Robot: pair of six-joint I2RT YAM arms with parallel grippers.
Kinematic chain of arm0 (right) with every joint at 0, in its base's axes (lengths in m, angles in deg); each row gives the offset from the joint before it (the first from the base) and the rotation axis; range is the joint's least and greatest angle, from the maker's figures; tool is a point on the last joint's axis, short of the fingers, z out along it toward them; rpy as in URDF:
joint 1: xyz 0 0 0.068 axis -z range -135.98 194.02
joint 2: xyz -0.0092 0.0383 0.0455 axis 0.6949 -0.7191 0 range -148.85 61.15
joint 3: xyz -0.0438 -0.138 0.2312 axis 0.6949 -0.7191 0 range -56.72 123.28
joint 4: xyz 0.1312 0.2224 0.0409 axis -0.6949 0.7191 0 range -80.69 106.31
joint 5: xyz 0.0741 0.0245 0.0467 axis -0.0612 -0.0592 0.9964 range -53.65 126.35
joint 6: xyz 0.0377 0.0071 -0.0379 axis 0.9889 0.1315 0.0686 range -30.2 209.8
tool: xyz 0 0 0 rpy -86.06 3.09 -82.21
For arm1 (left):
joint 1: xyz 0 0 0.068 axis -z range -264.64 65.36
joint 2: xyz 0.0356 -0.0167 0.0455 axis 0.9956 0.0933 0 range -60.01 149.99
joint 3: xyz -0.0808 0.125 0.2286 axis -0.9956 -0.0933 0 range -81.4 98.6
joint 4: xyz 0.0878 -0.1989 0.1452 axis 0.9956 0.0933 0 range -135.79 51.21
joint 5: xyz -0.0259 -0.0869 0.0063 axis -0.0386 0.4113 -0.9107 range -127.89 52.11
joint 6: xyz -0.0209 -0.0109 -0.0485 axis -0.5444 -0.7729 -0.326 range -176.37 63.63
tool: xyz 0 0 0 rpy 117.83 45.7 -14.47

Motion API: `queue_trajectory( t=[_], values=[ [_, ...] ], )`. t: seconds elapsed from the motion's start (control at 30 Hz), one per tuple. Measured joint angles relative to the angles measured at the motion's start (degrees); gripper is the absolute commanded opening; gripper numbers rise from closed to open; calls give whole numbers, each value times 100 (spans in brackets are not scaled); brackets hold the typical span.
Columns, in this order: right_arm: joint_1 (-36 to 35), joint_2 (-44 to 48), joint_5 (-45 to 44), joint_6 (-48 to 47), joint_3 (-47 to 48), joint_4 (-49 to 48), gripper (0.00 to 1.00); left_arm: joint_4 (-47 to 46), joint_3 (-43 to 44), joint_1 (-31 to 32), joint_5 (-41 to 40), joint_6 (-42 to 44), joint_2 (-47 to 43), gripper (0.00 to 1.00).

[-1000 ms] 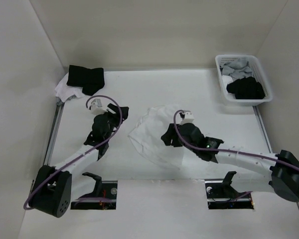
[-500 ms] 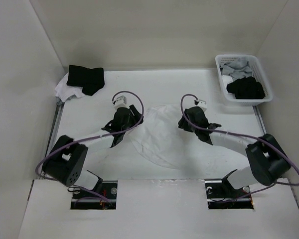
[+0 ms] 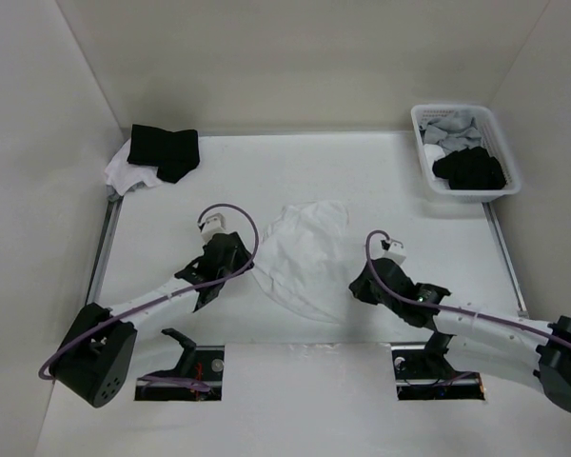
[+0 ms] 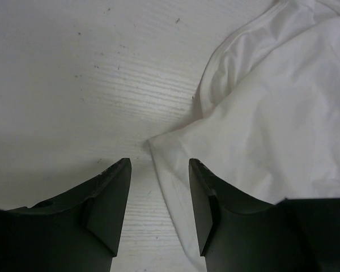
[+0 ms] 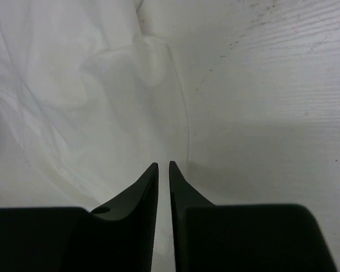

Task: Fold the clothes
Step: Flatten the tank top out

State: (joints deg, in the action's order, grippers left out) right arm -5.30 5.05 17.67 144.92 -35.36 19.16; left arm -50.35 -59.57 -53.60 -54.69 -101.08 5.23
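Note:
The clothes [image 3: 305, 255] are one thin white garment, lying crumpled and mostly flat on the middle of the table. My left gripper [image 3: 249, 266] is at its left corner. In the left wrist view this gripper [image 4: 158, 164] is open, and the clothes' [image 4: 272, 119] corner and hem run between the fingers. My right gripper [image 3: 357, 288] is at the garment's near right edge. In the right wrist view its jaws [image 5: 163, 165] have closed to a thin slit over the hem of the clothes [image 5: 96, 96].
A white basket [image 3: 424, 160] holding grey and black cloth stands at the back right. A black cloth bundle [image 3: 164, 149] lies on a white cloth [image 3: 124, 173] at the back left. White walls enclose the table on three sides.
Both arms have swung back toward the near side and come down at the garment's left and right edges. The left jaws have narrowed and the right jaws have closed almost fully.

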Motion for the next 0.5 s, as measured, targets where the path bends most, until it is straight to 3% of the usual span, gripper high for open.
queue_trajectory(
  t=[0.17, 0.3, 0.5],
  values=[
    [-232, 496, -55, 337, -136, 319, 43, -227, -17, -153, 168, 103, 435, 45],
    [-535, 522, -57, 612, -153, 525, 44, -603, -46, -251, 293, 140, 656, 43],
    [-968, 240, -52, 1058, -153, 911, 40, -999, -46, -304, 466, 205, 920, 26]
  ],
)
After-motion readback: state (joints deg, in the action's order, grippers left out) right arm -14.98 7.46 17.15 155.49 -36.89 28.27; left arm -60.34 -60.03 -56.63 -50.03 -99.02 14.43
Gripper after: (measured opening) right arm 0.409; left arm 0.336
